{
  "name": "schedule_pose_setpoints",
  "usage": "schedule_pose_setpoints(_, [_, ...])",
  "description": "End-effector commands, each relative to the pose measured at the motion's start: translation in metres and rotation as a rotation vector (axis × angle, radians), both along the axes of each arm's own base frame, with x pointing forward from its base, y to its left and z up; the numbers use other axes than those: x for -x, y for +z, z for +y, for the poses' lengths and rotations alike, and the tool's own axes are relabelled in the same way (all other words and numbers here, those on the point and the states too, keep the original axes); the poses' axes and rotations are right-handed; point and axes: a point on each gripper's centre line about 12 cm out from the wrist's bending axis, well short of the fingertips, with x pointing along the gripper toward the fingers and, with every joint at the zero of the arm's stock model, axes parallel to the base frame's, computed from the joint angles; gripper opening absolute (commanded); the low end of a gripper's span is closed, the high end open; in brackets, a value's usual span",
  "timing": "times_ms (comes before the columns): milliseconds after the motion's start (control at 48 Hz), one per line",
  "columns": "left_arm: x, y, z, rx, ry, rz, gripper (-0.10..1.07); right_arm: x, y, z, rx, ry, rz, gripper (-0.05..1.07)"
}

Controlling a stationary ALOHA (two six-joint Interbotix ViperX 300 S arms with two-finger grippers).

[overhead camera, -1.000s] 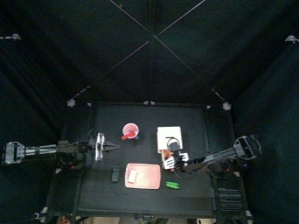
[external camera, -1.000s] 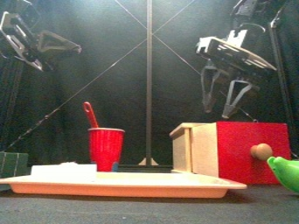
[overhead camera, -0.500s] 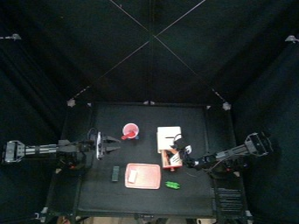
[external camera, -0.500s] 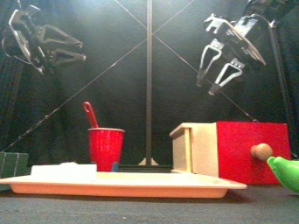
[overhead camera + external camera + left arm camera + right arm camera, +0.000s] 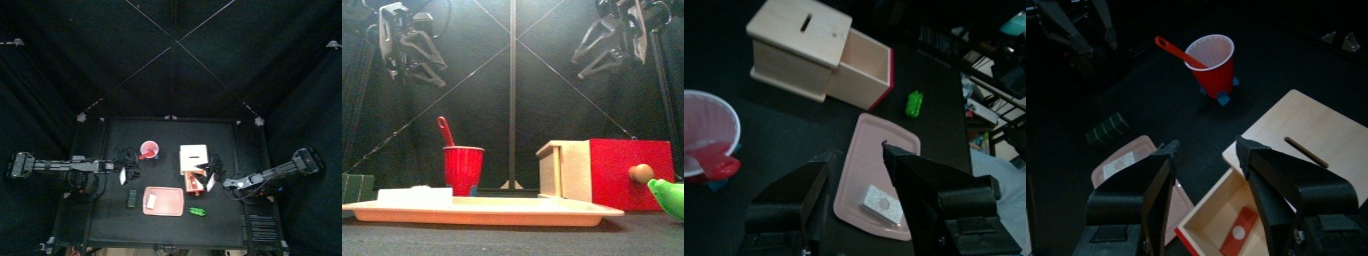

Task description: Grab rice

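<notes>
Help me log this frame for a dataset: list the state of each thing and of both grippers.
rice packet: lying flat on the pink tray, ungripped.
red cup: upright, a red stick leaning in it.
box: its red drawer pulled open.
left gripper: open, high above the table.
right gripper: open, high above the table.

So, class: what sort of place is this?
Probably a robot test pen: black curtains enclose a small black table, with the left gripper and right gripper hanging over it.

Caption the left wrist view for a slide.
Left claw, open, hovers above the pink tray, between red cup and wooden box.
</notes>
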Motion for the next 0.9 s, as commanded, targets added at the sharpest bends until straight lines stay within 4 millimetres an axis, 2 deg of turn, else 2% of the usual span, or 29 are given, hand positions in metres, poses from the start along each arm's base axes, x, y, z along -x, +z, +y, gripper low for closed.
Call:
schedule_pose_setpoints(0, [-0.019,0.007,-0.008,0.053,-0.015,0.064,0.81,0.007,-0.002,0.003,0.003,0.024,-0.006,0.84])
schedule_pose_setpoints(167, [-0.044,-0.001,-0.025,0.103,-0.045,0.159,0.8,0.013,-0.002,0.004,-0.015,0.025,-0.005,0.84])
schedule_pose_setpoints(354, [-0.076,-0.013,-0.058,0.145,-0.083,0.239,0.8,0.019,-0.01,0.013,-0.025,0.059,0.013,0.84])
schedule_pose_setpoints(521, [-0.102,-0.009,-0.079,0.103,-0.078,0.33,0.8,0.02,-0.01,0.016,-0.025,0.07,0.013,0.84])
schedule_pose_setpoints(729, [-0.111,-0.026,-0.093,0.049,0.108,0.566,0.8,0.022,-0.012,0.018,-0.025,0.083,0.02,0.84])
schedule_pose_setpoints(875, [-0.117,-0.041,-0.101,0.044,0.26,0.601,0.8,0.023,-0.014,0.019,-0.027,0.089,0.023,0.84])
